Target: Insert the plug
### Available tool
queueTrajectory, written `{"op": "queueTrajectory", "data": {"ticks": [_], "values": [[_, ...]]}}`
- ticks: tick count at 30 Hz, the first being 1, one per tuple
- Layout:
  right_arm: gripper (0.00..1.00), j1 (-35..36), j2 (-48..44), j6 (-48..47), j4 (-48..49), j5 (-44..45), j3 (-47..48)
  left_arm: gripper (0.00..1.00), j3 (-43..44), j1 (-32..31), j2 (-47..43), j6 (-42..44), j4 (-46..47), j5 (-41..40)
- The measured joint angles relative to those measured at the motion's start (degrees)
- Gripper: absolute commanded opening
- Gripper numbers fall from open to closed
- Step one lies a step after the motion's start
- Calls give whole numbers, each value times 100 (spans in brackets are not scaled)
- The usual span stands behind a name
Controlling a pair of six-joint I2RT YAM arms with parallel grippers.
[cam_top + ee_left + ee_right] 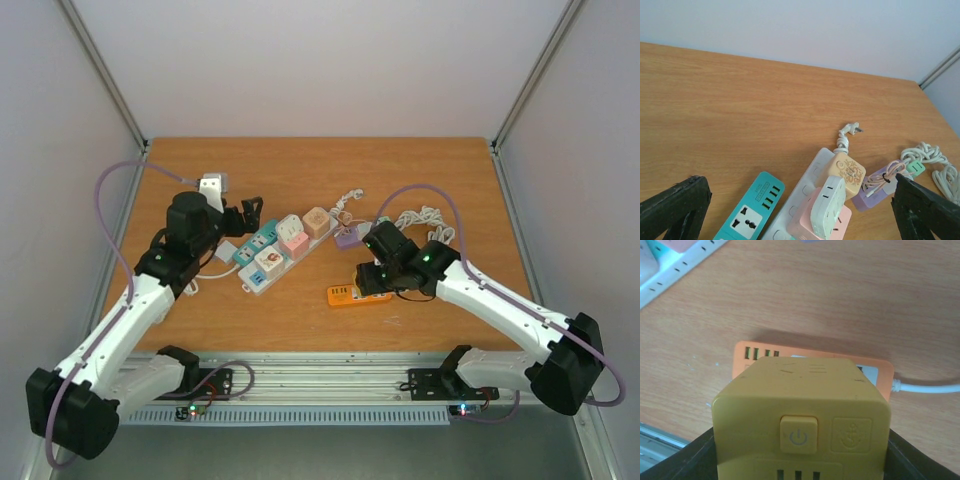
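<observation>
- The right claw (372, 272) is clamped on the yellow cube plug (800, 410), 1 jaw on each side face, with the power button facing the wrist cam. Gripping it by the sides looks deliberate to me, since it leaves the underside free to go down into a socket.
- The cube hangs right over the orange power strip (752, 357), which lies flat on the table (300, 165) near the front edge. I can't tell whether the prongs touch the strip or sit just above it, because the cube hides that spot in every view.
- My read is that this is the lining-up stage. Nothing shows the plug seated.
- The left claw (245, 215) is wide open and empty, hovering by the white power strip (807, 192) with its cube adapters (850, 172). It's well apart from the orange strip, so it's probably just keeping out of the way.
- On room: there's bare wood between the 2 strips, so the right arm has space on its left side.
- A purple cube (348, 237) and white cable coils (420, 215) sit just behind the right claw. The orange strip's cord (930, 387) runs off to the side.
- The metal rail (330, 365) along the front is near the orange strip, so there's little slack that way.
- Nothing holds the orange strip down, so I'd guess an off-centre push could skid it.
</observation>
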Motion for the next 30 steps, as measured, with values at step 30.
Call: {"op": "queueTrajectory", "data": {"ticks": [30], "values": [[45,42,966,-177,328,-131,-177,99,-138,0,-313,-4,-11,9]]}}
